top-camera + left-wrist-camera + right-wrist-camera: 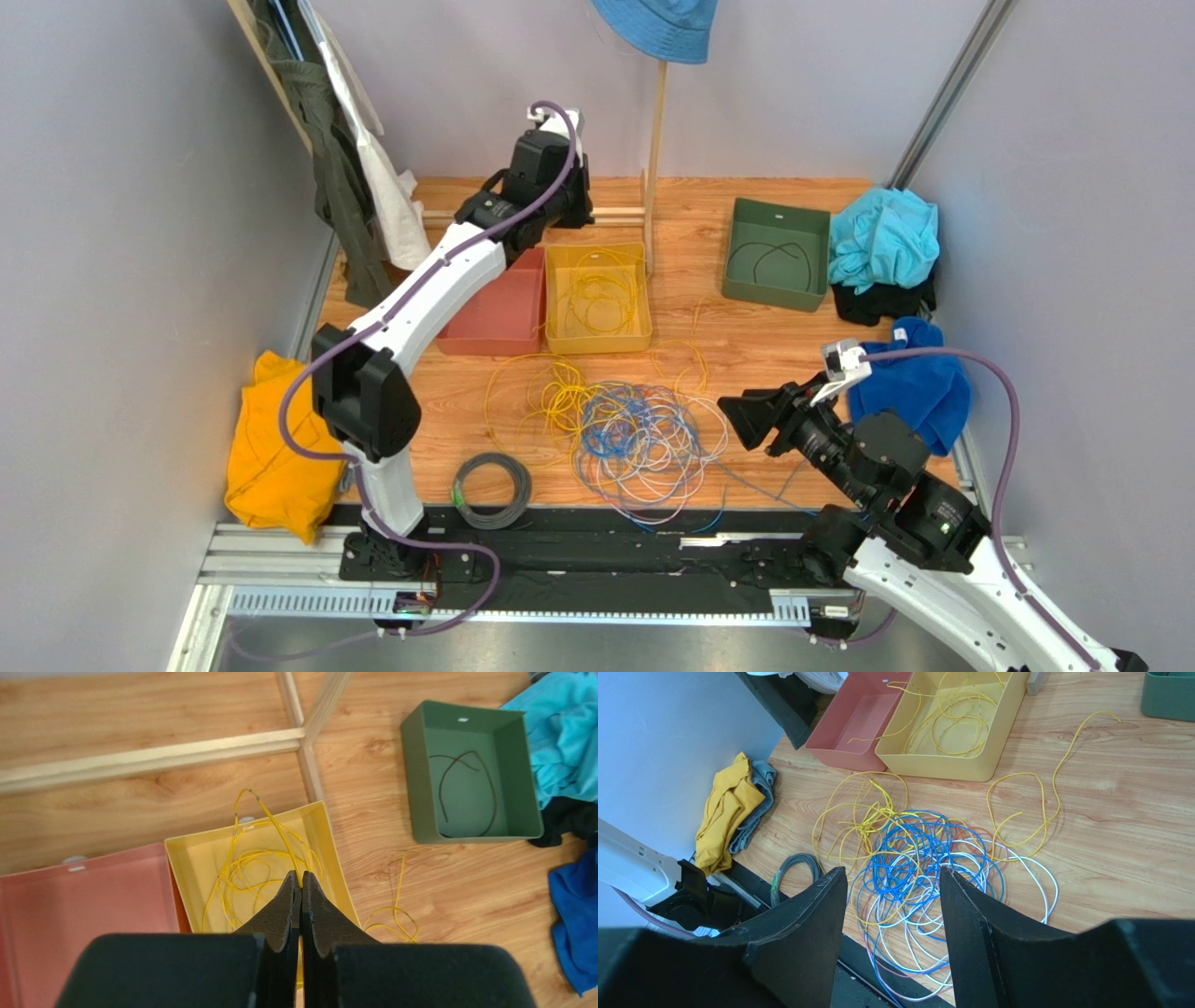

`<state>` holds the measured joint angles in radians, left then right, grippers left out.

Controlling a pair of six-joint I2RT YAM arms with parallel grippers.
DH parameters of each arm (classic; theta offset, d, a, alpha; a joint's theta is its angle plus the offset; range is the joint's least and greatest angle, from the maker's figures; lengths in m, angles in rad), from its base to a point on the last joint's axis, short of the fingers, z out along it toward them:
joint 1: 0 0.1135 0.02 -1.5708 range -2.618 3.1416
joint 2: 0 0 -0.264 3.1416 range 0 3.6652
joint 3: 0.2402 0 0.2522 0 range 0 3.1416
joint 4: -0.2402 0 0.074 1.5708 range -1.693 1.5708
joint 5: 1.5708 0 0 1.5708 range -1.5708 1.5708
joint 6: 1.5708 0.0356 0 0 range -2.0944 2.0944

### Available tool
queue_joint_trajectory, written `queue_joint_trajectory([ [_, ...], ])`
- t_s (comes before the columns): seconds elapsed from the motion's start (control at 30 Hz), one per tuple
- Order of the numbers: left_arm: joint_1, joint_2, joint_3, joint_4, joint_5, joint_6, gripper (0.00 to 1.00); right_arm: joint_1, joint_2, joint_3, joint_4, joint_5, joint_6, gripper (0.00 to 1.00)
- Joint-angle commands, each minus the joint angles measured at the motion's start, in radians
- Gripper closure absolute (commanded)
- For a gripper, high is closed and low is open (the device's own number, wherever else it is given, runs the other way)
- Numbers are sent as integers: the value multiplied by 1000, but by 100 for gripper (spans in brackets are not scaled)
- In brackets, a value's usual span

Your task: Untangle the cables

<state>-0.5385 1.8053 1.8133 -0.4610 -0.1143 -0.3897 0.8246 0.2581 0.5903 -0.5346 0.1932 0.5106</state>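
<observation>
The cables lie in a loose tangle of blue, yellow and pale strands on the wooden table, and also show in the right wrist view. More yellow cables lie in the yellow box. My left gripper hangs over that box, shut, with a thin yellow cable running into its tips. My right gripper is open and empty, above the near right side of the tangle.
A red box stands left of the yellow one. A green box with a dark cable is at back right. A dark grey coil lies near the front edge. Cloths lie at left and right. A wooden pole stands behind.
</observation>
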Motion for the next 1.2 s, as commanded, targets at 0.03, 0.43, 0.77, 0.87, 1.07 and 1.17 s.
queue_joint_trajectory([
  [0.03, 15, 38, -31, 107, 61, -57, 100, 7, -3, -10, 41, 20, -14, 45],
  [0.43, 15, -69, -356, 216, -13, -110, 60, 7, -2, -15, 44, 12, -7, 46],
  [0.77, -46, -431, -494, 182, -79, -61, 3, 7, -5, -46, 53, 2, 35, 47],
  [0.87, -122, -572, -673, 179, -99, -103, 2, 7, 1, -75, 74, -20, 61, 47],
  [1.07, -211, -813, -1047, 251, -7, -233, 2, 7, 20, -98, 79, -48, 100, 48],
  [1.17, -239, -863, -1130, 222, -21, -235, 1, 7, 21, -104, 79, -52, 111, 48],
])
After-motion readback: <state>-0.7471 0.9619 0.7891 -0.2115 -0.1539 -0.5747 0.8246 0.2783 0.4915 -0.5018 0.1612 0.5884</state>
